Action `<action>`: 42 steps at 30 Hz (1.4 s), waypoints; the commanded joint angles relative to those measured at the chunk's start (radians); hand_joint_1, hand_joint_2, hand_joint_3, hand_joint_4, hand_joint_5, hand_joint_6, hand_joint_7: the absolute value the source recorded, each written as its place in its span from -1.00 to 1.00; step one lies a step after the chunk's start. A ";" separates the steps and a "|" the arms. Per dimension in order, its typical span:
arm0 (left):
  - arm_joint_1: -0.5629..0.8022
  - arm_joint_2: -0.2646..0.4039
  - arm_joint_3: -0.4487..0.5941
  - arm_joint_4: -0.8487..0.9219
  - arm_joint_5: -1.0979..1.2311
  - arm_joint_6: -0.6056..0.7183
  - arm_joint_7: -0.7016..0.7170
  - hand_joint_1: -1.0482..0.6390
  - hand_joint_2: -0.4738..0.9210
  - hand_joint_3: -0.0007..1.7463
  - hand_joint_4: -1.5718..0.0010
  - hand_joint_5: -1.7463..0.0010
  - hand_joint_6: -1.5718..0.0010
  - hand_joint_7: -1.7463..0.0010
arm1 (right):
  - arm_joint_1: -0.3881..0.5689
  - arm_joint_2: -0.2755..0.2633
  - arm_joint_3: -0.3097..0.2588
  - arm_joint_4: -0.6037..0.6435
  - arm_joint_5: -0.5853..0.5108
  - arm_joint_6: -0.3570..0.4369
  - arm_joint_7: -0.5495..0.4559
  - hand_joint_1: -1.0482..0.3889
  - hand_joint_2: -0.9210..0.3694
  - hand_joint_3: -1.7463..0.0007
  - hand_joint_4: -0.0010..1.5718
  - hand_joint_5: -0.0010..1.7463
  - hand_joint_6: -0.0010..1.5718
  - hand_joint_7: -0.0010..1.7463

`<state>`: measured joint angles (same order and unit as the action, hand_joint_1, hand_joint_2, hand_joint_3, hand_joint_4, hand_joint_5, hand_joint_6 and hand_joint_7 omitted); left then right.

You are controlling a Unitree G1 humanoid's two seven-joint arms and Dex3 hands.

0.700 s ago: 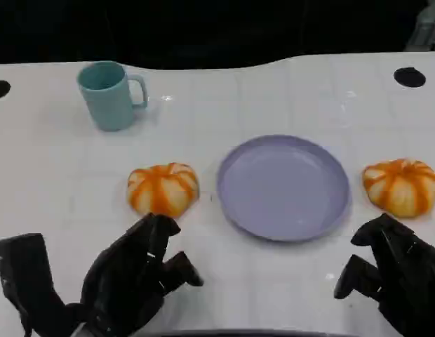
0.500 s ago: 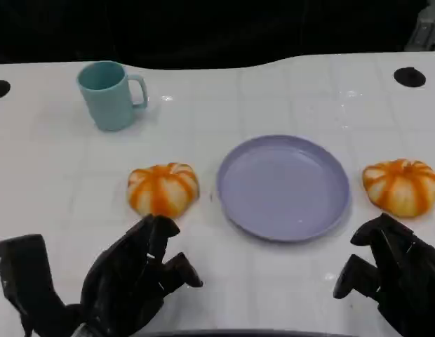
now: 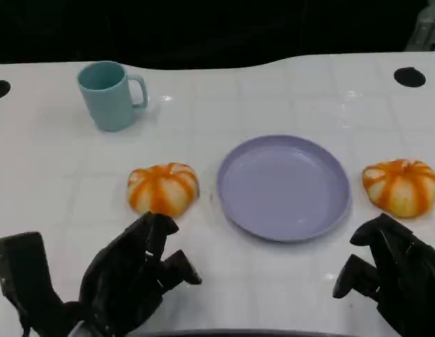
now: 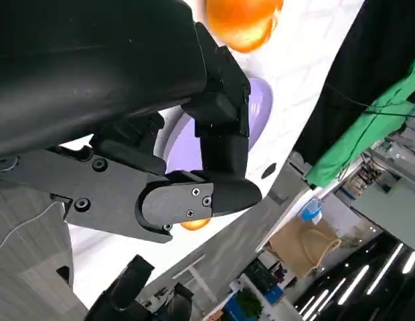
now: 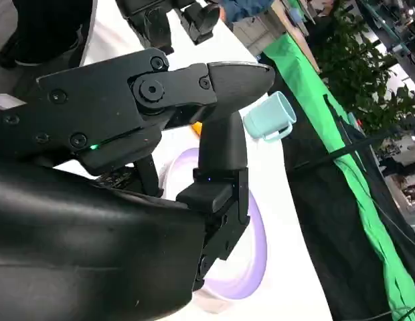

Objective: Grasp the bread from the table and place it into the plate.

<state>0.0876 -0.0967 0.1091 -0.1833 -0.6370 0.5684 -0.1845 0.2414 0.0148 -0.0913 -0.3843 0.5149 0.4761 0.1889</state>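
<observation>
Both my hands hold nothing, fingers apart: left hand sits just below 1 orange bread, right hand below another bread.

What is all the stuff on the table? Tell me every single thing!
Bread: 2, orange with pale stripes, one left of the plate, one right of it.
Plate: 1, lilac, middle of the table, nothing in it.
Mug: 1, pale teal, far left, upright.
Table: 1, white, under everything.
Left hand: 1, black, near edge, just short of the left bread, holding nothing.
Right hand: 1, black, near edge, below the right bread, holding nothing.
</observation>
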 commanded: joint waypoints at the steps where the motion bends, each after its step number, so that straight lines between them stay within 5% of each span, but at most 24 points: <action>1: -0.006 0.036 -0.018 0.014 0.037 -0.069 -0.066 -0.42 1.00 -0.45 -0.02 -1.00 0.31 -0.99 | -0.005 -0.006 0.000 -0.003 0.004 -0.010 0.000 -0.34 -1.00 0.76 -0.15 1.00 -0.34 0.86; 7: -0.026 0.091 -0.082 0.061 0.194 -0.297 -0.168 -0.49 1.00 -0.58 0.18 -1.00 0.35 -0.74 | -0.006 -0.008 0.004 -0.004 0.000 -0.011 -0.001 -0.33 -1.00 0.72 -0.16 1.00 -0.36 0.88; 8: -0.033 0.103 -0.098 0.076 0.245 -0.366 -0.176 -0.45 1.00 -0.65 0.27 -0.80 0.36 -0.36 | -0.007 -0.007 0.004 -0.004 0.000 -0.010 -0.004 -0.32 -1.00 0.71 -0.17 1.00 -0.38 0.88; 11: -0.063 0.156 -0.152 0.123 0.431 -0.545 -0.159 -0.37 1.00 -0.79 0.35 -0.47 0.33 0.13 | -0.013 -0.006 0.004 0.003 0.001 -0.013 -0.001 -0.32 -1.00 0.71 -0.17 1.00 -0.39 0.89; 20: -0.201 0.392 -0.255 0.229 1.062 -0.883 0.063 -0.22 0.95 -1.00 0.81 0.13 0.45 0.88 | -0.023 -0.008 0.004 0.012 -0.001 -0.020 0.000 -0.31 -1.00 0.72 -0.17 1.00 -0.41 0.91; 27: -0.250 0.451 -0.284 0.263 1.227 -0.934 0.168 -0.23 0.88 -1.00 0.82 0.30 0.44 0.96 | -0.023 -0.010 -0.003 0.008 0.011 -0.006 -0.004 -0.30 -1.00 0.70 -0.18 1.00 -0.43 0.92; 34: -0.365 0.445 -0.401 0.125 1.542 -0.597 -0.030 -0.25 0.82 -1.00 1.00 0.58 0.69 0.99 | -0.029 -0.016 -0.012 0.013 0.014 0.005 -0.003 -0.29 -1.00 0.69 -0.19 1.00 -0.44 0.94; 42: -0.433 0.420 -0.458 0.206 1.574 -0.500 -0.069 -0.24 0.81 -1.00 1.00 0.67 0.70 0.99 | -0.027 -0.015 -0.012 0.010 0.009 0.009 -0.006 -0.29 -1.00 0.70 -0.19 1.00 -0.44 0.94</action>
<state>-0.2869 0.3330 -0.3225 -0.0564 0.9229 0.0232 -0.2226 0.2120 0.0093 -0.0968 -0.3687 0.5184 0.4838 0.1881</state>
